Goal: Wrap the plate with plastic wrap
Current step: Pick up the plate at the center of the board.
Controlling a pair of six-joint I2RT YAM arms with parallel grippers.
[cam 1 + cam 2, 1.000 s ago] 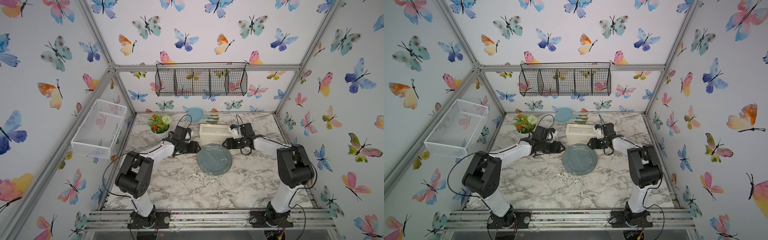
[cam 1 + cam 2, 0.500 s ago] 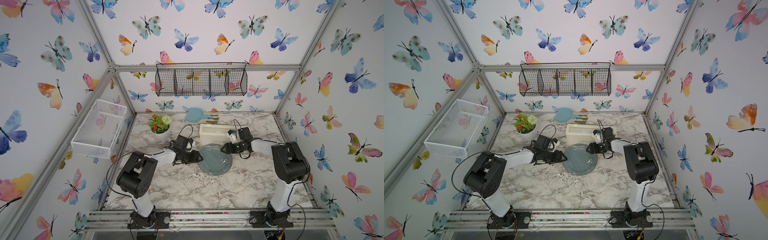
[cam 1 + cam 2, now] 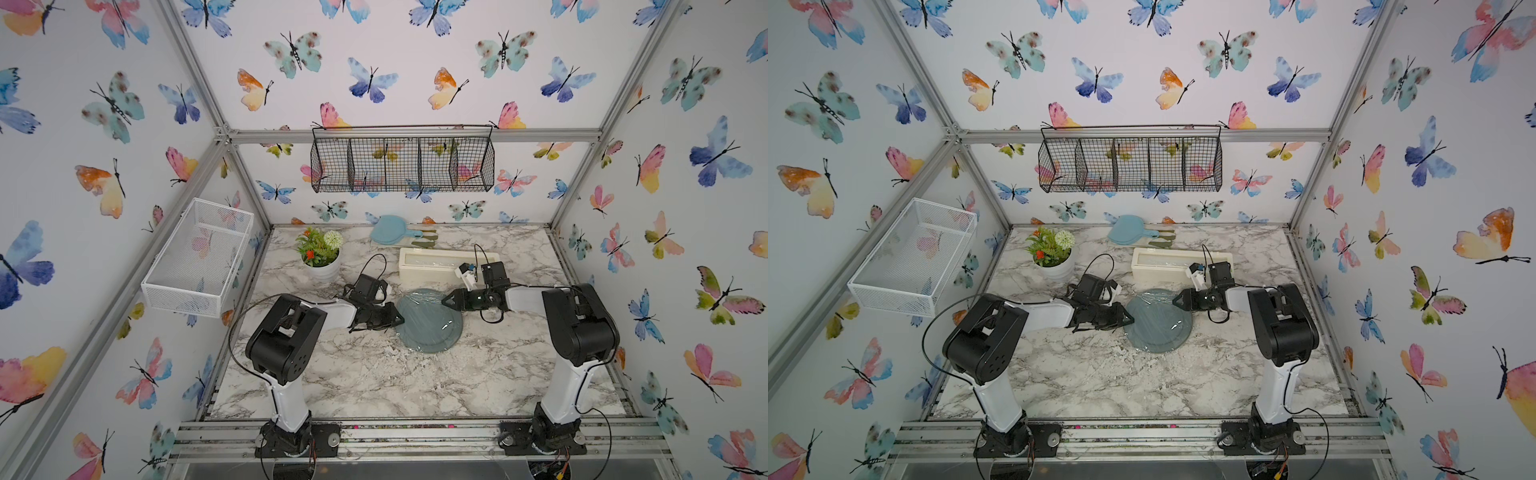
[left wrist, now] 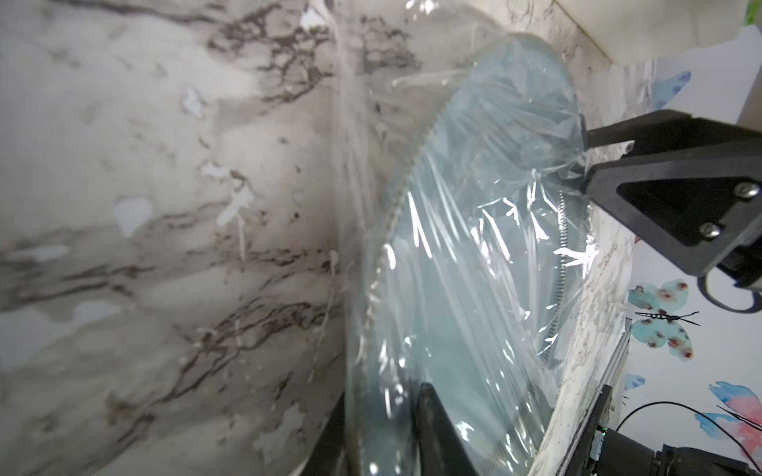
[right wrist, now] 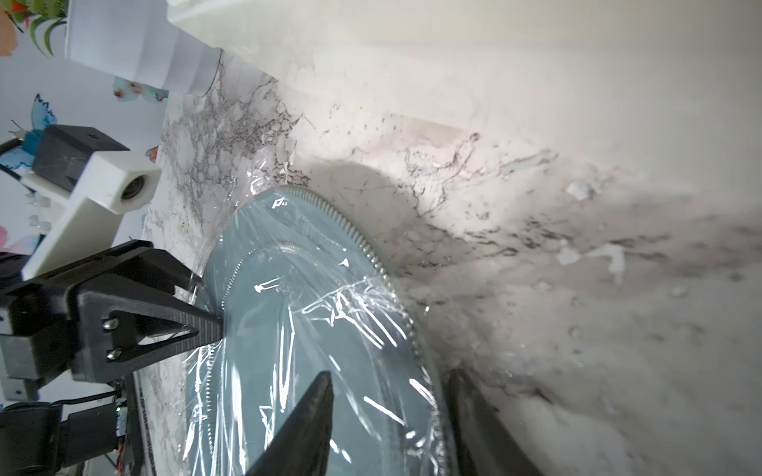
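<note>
- The plate [image 3: 430,328] is seen lying flat at mid-table on the marble tabletop [image 3: 374,374]. It is covered by wrinkled plastic wrap [image 4: 474,247] that spills onto the marble beside it.
- The left gripper [image 3: 400,321] is set at the plate's left edge. Its 2 fingers [image 4: 437,428] are narrowed onto the film-covered rim, 1 above and 1 below.
- The right gripper [image 3: 445,300] is placed at the far-right rim, jaws part-way apart astride rim and bunched film. Whether it is clamped cannot be told.
- The cream dispenser box [image 3: 428,266] is found just behind the plate, close by the right wrist.
- A potted plant [image 3: 320,253] and a light-blue board [image 3: 388,229] are kept farther back, well apart from both arms.
</note>
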